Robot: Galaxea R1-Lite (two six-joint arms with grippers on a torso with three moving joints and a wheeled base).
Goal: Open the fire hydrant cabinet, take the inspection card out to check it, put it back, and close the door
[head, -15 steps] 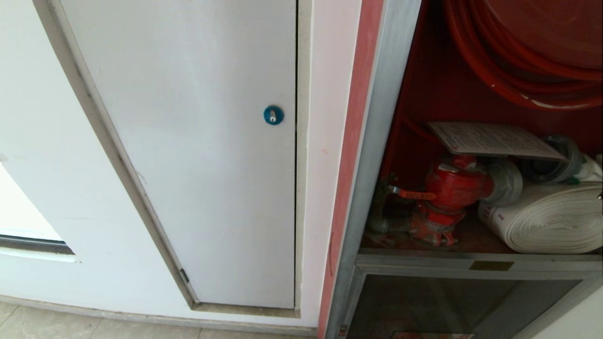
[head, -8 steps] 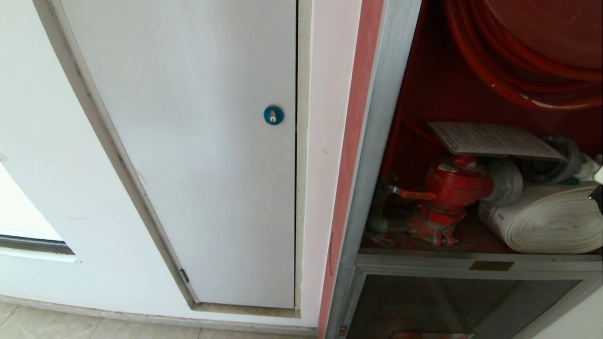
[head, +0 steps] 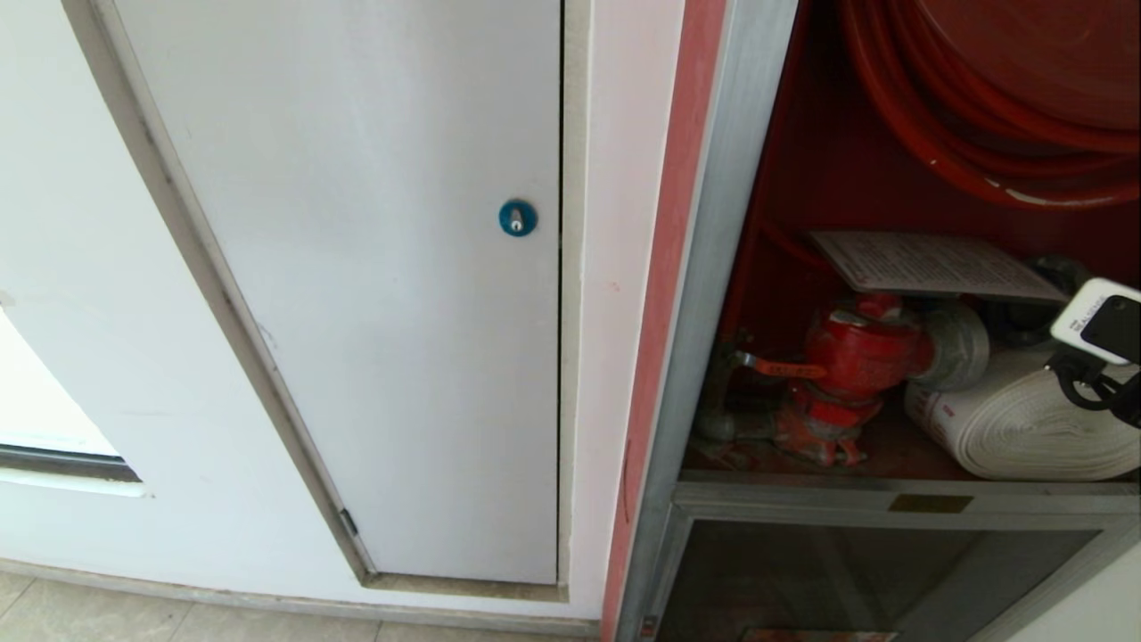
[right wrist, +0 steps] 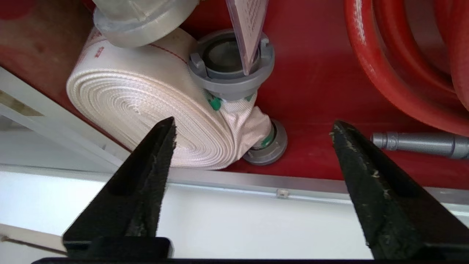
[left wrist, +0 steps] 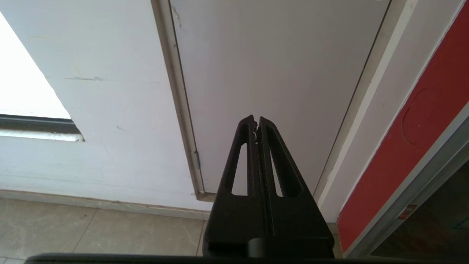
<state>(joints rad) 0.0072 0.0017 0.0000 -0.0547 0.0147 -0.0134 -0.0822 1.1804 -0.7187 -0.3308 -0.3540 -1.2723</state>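
Inspection card resting inside the open fire hydrant cabinet, right gripper empty beside it.

The inspection card (head: pixel 936 265) lies flat across the top of the red valve (head: pixel 856 357) and a grey hose coupling (right wrist: pixel 231 66), above the white rolled hose (head: pixel 1034 423), under the red hose reel (head: pixel 989 98) in the fire hydrant cabinet (head: pixel 713 267). The right gripper (right wrist: pixel 253 134) hangs at the cabinet's right edge near the rolled hose, fingers spread wide, holding nothing. The left gripper (left wrist: pixel 256 121) is parked low, fingers pressed together, facing the white panel (head: pixel 357 267) with its blue lock (head: pixel 518 218).
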